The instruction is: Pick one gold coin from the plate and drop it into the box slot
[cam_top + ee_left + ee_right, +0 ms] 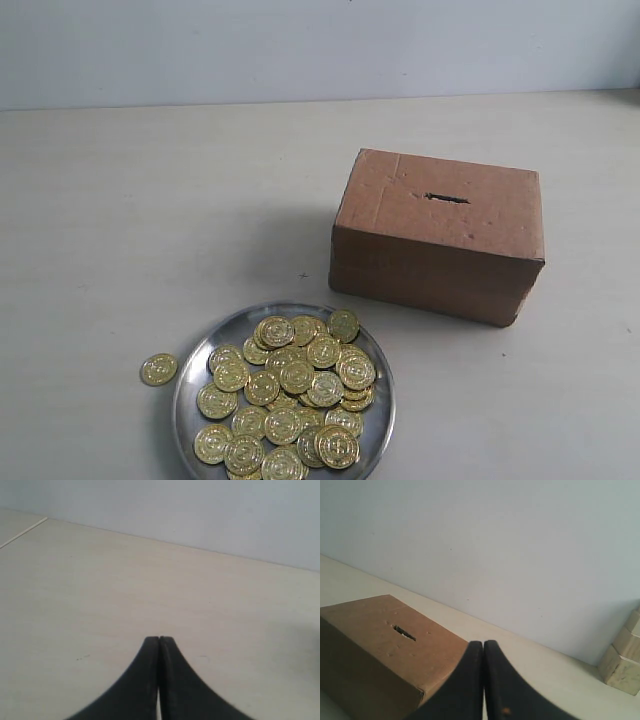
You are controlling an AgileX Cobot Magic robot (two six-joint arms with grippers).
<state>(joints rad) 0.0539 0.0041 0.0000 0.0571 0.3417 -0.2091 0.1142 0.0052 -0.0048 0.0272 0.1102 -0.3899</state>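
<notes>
A round silver plate (200, 372) sits at the near middle of the table, heaped with several gold coins (296, 376). One loose gold coin (158, 369) lies on the table just left of the plate. The reddish-brown box (440, 235) stands behind and to the right, its dark slot (446, 198) on top. In the right wrist view the box (375, 650) and slot (404, 632) lie close by my right gripper (483, 643), which is shut and empty. My left gripper (159, 639) is shut over bare table, holding nothing. Neither gripper shows in the exterior view.
A pale blocky object (624, 660) stands at the table's edge by the wall in the right wrist view. A light wall (320, 45) runs along the table's far edge. Pale tabletop (150, 220) stretches left of the box.
</notes>
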